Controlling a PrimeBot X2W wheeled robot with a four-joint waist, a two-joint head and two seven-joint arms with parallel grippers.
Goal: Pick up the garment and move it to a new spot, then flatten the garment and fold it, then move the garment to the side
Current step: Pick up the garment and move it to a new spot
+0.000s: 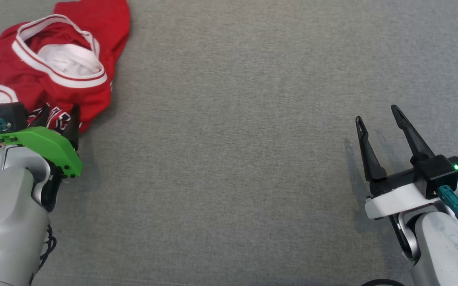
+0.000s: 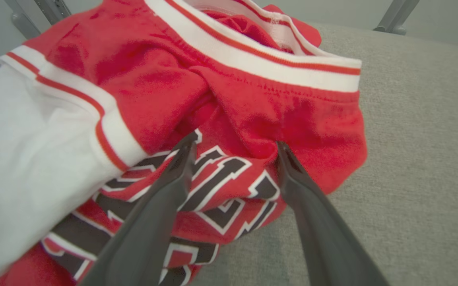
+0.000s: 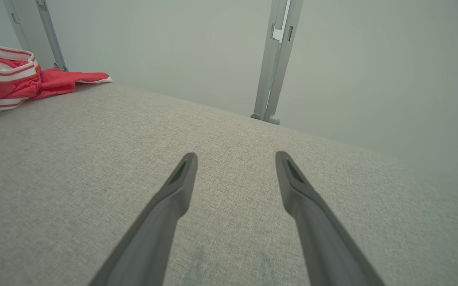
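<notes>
Garment (image 1: 66,93) against spread left hand (image 2: 235,143)

The garment (image 1: 10,67) at the far left is bright red, with white bands (image 1: 60,77) carrying a thin red stripe, a plain white sleeve (image 2: 26,159) and black letters (image 2: 217,174) edged in white. The table (image 1: 233,159) is pale grey woven cloth. The left gripper (image 1: 60,115) has a green cover (image 1: 42,143), the right gripper (image 1: 377,113) a white one; the fingers (image 1: 366,151) are black.

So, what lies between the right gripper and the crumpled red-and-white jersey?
Nothing: just bare grey fabric surface between the right gripper and the crumpled red-and-white jersey, seen in the head view and the right wrist view.
</notes>
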